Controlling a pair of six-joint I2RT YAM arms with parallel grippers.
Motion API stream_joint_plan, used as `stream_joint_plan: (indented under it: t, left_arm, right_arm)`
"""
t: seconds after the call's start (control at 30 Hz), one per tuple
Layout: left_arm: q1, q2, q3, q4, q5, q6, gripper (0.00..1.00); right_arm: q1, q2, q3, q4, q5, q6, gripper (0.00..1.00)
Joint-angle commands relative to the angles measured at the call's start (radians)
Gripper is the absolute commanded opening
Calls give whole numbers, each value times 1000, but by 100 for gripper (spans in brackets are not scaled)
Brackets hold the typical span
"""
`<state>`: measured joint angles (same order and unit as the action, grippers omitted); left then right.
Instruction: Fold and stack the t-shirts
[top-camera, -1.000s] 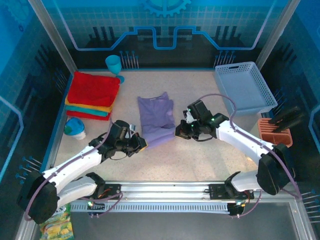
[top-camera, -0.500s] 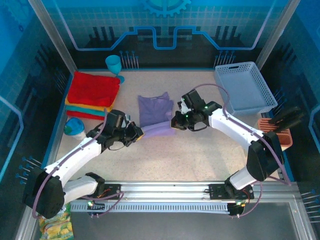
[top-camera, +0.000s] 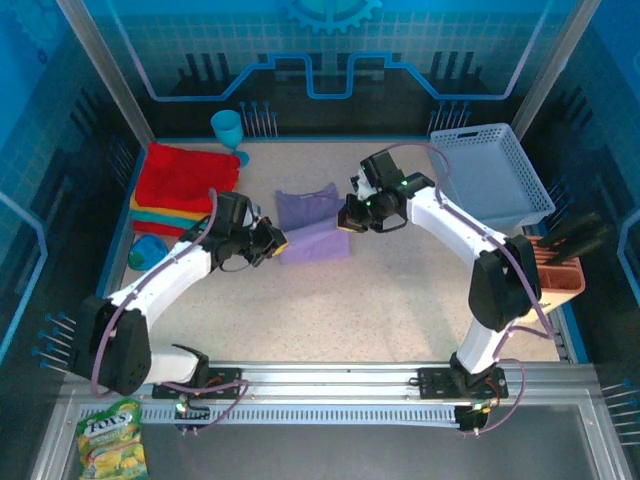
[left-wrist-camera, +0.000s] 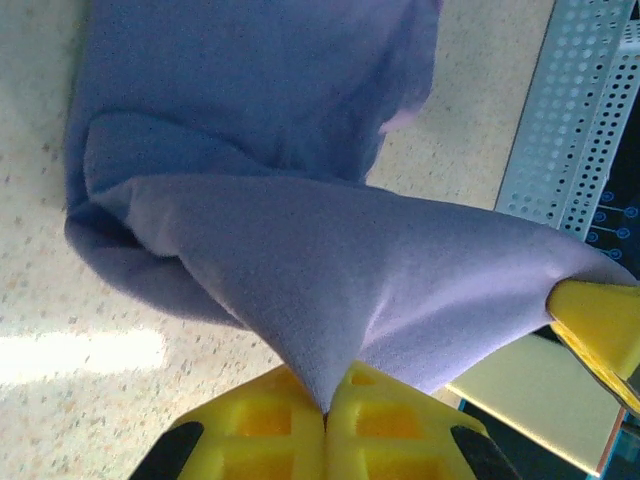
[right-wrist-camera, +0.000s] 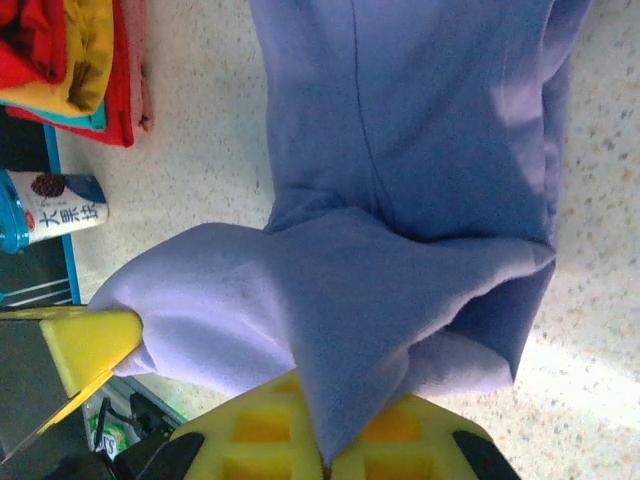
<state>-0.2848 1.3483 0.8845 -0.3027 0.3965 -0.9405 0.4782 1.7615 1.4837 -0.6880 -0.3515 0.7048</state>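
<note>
The lavender t-shirt (top-camera: 308, 212) lies mid-way across the tabletop (top-camera: 400, 300), near hem raised. The left hand (top-camera: 272, 240) pinches its corner at eight o'clock, the right hand (top-camera: 346, 222) the corner at three. Light, limp cloth, likely to sag between pinches, so hem corners look the surest hold.

The lavender t-shirt (left-wrist-camera: 300, 270) reads to me as soft, matt knit cloth with a fine pitted weave. My left hand (left-wrist-camera: 325, 412) and right hand (right-wrist-camera: 325, 450) are yellow moulded plastic, smooth with a dull sheen. The tabletop (top-camera: 400, 290) looks speckled and stone-like, faintly glossy. At two o'clock the basket (top-camera: 490, 175) is pale blue perforated plastic. At ten o'clock the folded tees (top-camera: 185, 180) are matt cloth.
</note>
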Motion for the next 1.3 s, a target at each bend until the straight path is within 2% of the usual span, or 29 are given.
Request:
stream_joint_plan:
  t: [0.0, 0.53, 0.93, 1.03, 1.27]
  left_arm:
    - [25, 55, 68, -10, 19, 42, 0]
    - [93, 294, 273, 31, 69, 51, 0]
    - [110, 399, 378, 74, 103, 22, 0]
    - [110, 399, 390, 74, 105, 20, 0]
    - [109, 375, 368, 78, 113, 15, 0]
  right_arm:
    - [-32, 57, 81, -61, -18, -38, 0]
    - [-101, 328, 425, -181, -56, -102, 0]
    - [-119, 465, 653, -254, -62, -125, 0]
    - [-118, 470, 677, -267, -63, -135, 0]
    - [-118, 409, 615, -245, -55, -145, 0]
